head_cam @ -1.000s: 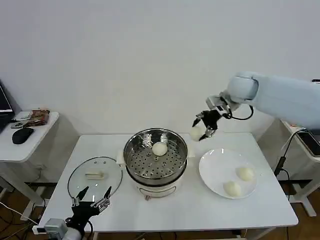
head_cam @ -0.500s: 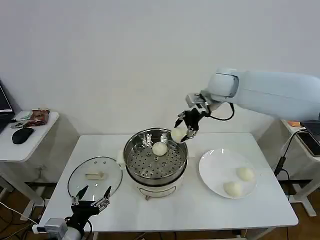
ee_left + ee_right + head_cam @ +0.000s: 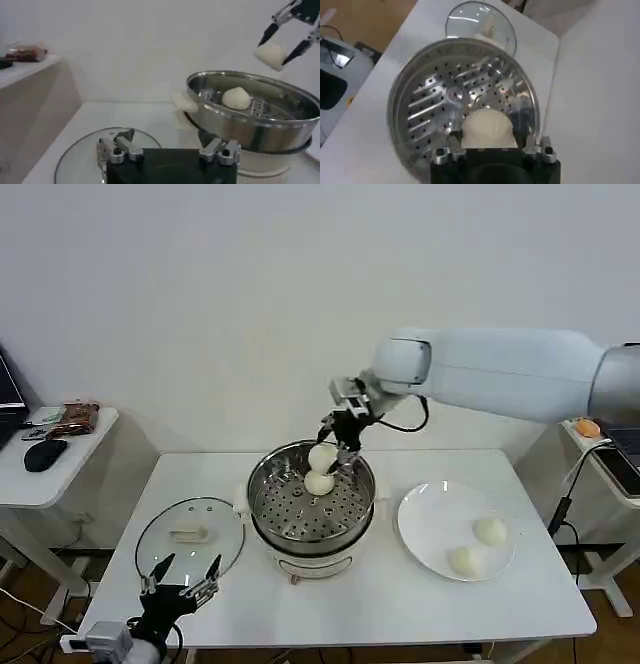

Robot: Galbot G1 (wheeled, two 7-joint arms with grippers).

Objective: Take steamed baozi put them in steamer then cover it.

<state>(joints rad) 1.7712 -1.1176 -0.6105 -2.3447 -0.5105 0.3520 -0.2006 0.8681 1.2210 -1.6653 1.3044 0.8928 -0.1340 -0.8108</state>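
The right gripper pinches a baozi above the steamer, just inside its far rim, over another bun on the perforated floor. Most of the floor lies bare. The left gripper hangs spread at the table's near edge beside the cover. Two buns sit on the plate.

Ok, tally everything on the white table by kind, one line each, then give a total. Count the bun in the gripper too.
Steamed baozi: 4 (one held in the right gripper above the steamer, one in the steamer, two on the plate)
Steamer: 1
Cover: 1
Plate: 1
Total: 7
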